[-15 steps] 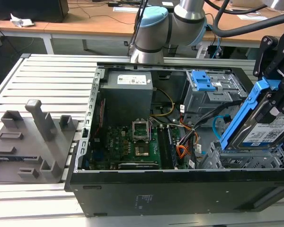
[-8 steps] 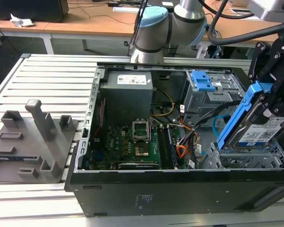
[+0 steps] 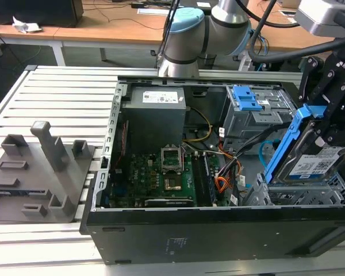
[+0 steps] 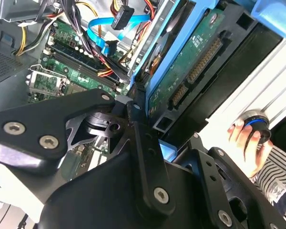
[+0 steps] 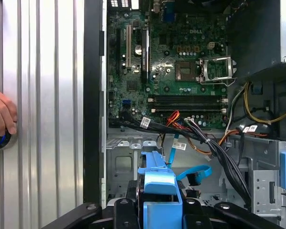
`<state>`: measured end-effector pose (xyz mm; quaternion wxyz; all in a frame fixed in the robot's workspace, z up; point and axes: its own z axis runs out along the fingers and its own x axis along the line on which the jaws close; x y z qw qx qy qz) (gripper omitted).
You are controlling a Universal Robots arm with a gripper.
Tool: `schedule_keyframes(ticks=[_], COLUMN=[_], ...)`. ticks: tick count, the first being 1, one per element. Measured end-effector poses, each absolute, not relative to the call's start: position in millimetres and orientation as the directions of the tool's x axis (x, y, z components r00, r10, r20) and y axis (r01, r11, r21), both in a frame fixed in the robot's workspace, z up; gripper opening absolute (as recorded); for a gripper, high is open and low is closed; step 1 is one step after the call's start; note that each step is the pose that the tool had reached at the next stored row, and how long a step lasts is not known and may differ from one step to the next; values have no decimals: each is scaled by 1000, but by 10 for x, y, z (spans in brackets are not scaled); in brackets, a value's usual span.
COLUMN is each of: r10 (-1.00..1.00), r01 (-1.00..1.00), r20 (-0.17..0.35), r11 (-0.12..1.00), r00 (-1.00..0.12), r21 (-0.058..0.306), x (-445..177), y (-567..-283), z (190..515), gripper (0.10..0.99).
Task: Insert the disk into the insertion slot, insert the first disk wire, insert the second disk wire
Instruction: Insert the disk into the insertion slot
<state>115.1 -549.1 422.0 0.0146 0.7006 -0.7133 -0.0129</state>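
Observation:
My gripper [image 3: 317, 127] is shut on the disk [image 3: 311, 165], a silver drive with a white label in a bright blue carrier [image 3: 287, 144]. The disk hangs tilted, its lower end just over the insertion slot [image 3: 287, 196], the perforated silver cage at the case's corner on the exterior view's right. The second wrist view shows the disk's green circuit side [image 4: 190, 62]; the first wrist view shows the carrier's blue edge [image 5: 159, 186]. The first disk wire [image 3: 221, 183], a red-orange bundle, lies loose beside the motherboard. The second disk wire [image 3: 266, 150], light blue, loops free behind the cage.
The open black computer case [image 3: 218, 230] lies on a slotted aluminium table [image 3: 63, 98]. A taller grey bay with a blue latch [image 3: 247, 100] stands behind the cage. Grey fixture blocks [image 3: 40, 167] sit on the exterior view's left. A person's hand [image 5: 0, 117] rests on a round blue-black knob.

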Motion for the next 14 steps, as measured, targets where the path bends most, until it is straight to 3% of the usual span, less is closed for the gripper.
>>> schedule_keyframes(ticks=[14], r10=[-1000], r01=[-999], r20=[3], r11=[18], r00=[-18], r21=[35], x=[1075], y=[-5491], z=[3981], gripper=[365])
